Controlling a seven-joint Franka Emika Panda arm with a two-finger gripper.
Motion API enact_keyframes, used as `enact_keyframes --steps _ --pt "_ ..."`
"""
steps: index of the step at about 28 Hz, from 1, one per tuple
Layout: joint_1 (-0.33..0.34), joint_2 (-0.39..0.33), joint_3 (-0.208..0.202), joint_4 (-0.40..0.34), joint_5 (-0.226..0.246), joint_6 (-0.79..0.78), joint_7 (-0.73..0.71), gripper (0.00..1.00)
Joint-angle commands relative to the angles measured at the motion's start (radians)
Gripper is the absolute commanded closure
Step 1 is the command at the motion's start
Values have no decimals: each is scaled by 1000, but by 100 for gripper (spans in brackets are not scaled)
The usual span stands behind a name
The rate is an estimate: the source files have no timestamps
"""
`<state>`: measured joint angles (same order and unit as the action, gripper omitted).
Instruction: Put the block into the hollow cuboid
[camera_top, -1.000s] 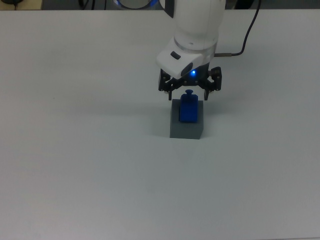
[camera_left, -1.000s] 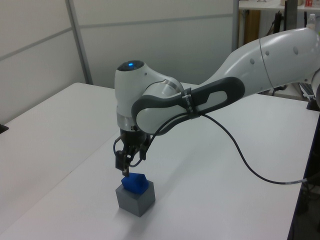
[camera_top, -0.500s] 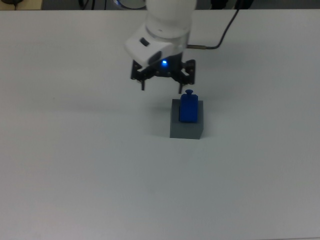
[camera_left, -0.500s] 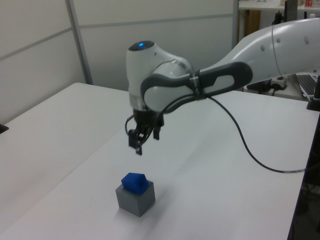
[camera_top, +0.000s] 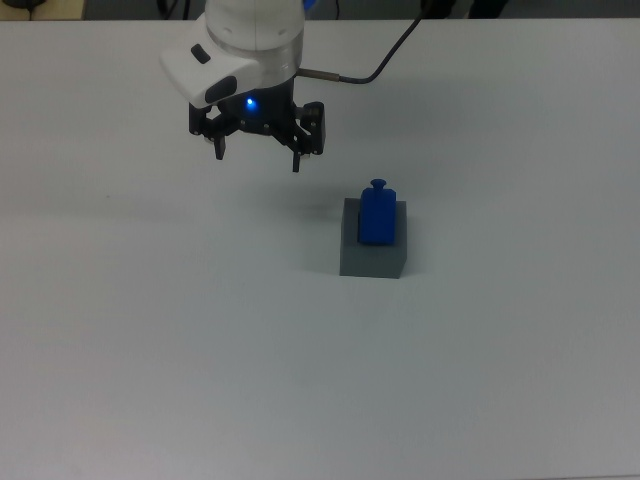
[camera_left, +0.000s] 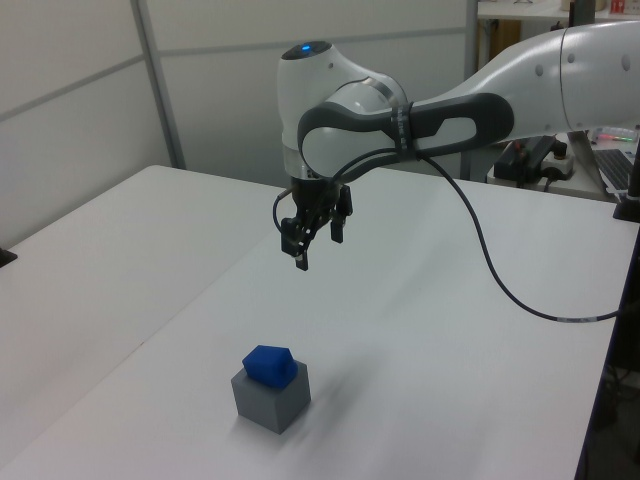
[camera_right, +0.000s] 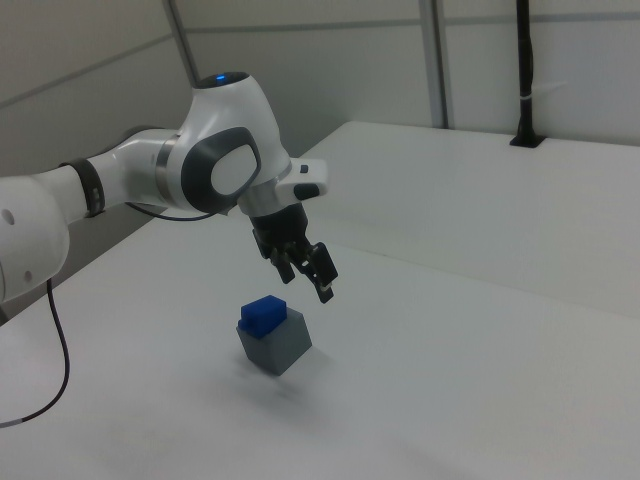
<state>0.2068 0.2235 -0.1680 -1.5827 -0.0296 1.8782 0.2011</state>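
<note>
While the arm hangs above the counter: every line below gives one thing as it stands.
Block (camera_top: 377, 216): bright blue, lying on top of the hollow cuboid (camera_top: 372, 257), its whole body above the grey rim; in the left view (camera_left: 267, 365) and the right view (camera_right: 264, 312) it shows as a blue lump proud of the grey top.
Block's knob: a small round stud at the block's 12 o'clock end in the top view.
Hollow cuboid, place: on the counter (camera_top: 150, 350), a little toward 3 o'clock from the middle of the top view; low in the left view (camera_left: 271, 398), below and toward 7 o'clock from the arm's tip; in the right view (camera_right: 276, 344) at 7 o'clock from the tip.
Gripper (camera_top: 258, 156): at about 10 o'clock from the cuboid in the top view, well apart from it, raised clear off the counter as the left view (camera_left: 318, 246) and the right view (camera_right: 307, 270) show.
Jaws: spread apart, released, with nothing between them; both fingers point down.
Light: a small blue lamp glows on the gripper body in the top view, and another on the joint atop the white arm (camera_left: 335, 105) in the left view.
Cable (camera_left: 500, 290): black, runs from the wrist and loops down over the counter toward the left view's right.
Counter: plain white, carrying only the cuboid with the block.
</note>
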Motion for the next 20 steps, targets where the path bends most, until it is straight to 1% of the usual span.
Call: enact_keyframes --steps 1,5,9,13,20 --pt "5 -4 -2 10 -1 -34 -31 0" --pt "2 -3 -1 10 11 -36 -67 0" --pt "2 -3 1 10 10 -62 -80 0" --pt "0 -3 -2 10 13 -71 -143 0" --pt "-10 -1 -5 10 13 -71 -150 0"
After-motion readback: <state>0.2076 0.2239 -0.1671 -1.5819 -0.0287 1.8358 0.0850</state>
